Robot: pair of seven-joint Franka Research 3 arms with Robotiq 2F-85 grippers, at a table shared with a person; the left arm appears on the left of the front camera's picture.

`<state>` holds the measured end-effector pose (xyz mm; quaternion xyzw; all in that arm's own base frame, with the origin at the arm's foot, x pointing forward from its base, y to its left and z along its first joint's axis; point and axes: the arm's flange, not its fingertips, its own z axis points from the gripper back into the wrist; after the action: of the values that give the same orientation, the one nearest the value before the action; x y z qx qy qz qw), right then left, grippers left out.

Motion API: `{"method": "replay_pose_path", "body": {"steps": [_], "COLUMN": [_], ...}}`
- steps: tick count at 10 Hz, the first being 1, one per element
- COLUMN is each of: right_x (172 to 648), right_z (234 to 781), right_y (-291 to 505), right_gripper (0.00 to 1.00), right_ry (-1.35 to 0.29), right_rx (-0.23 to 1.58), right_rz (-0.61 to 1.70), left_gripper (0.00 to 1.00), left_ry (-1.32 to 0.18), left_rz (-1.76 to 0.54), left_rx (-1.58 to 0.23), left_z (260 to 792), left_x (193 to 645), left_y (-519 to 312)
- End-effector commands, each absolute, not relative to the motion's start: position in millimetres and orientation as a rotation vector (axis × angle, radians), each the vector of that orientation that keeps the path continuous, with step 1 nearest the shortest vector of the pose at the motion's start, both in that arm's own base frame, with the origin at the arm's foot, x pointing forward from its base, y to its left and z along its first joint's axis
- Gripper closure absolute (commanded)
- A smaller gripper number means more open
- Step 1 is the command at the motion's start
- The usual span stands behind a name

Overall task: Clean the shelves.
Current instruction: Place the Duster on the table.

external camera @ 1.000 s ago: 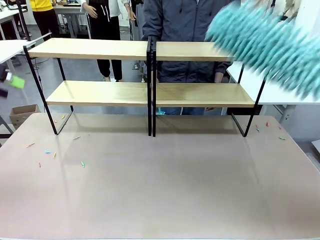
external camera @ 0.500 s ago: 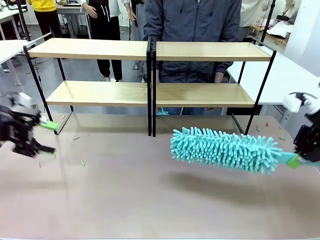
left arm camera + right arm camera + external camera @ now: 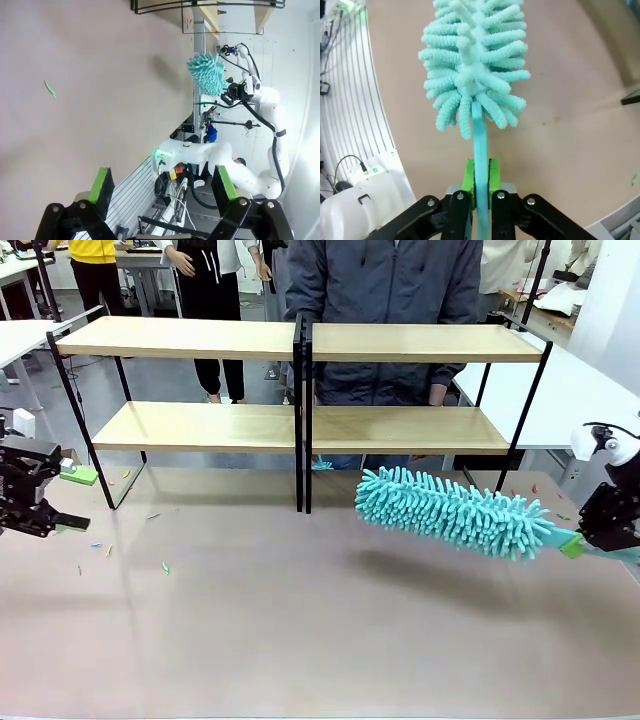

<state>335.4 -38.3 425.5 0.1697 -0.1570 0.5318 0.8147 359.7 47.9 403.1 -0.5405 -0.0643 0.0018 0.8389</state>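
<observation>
Right pincer [image 3: 481, 185] clamped on teal duster [image 3: 450, 512] handle, head hovering over table [image 3: 320, 630] before the shelves [image 3: 300, 425] at the far edge. Left pincer [image 3: 162, 185] spread, empty.

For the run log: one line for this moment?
right claw: shut on duster | left claw: open, empty | duster: above table | shelves: untouched

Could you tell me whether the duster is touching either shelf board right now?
No, the duster hangs over the table in front of the shelves, clear of both boards.
</observation>
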Motion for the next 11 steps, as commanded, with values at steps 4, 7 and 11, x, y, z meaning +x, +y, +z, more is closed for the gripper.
{"method": "replay_pose_path", "body": {"steps": [4,7,11], "right_x": [354,350,324], "right_z": [460,497,427], "right_y": [-65,-102,-81], "right_gripper": [0.05,0.00,0.00], "right_ry": [-0.438,-0.454,0.088], "right_rx": [0.410,0.859,1.040], "right_rz": [1.049,0.209,-0.552], "left_gripper": [0.00,0.00,0.00], "left_ry": [-0.138,-0.138,-0.138], "left_rz": [-0.018,-0.018,-0.018], "left_rx": [-1.161,-1.161,-1.161], "left_z": [398,398,398], "left_x": [356,356,356], "left_y": [40,40,40]}}
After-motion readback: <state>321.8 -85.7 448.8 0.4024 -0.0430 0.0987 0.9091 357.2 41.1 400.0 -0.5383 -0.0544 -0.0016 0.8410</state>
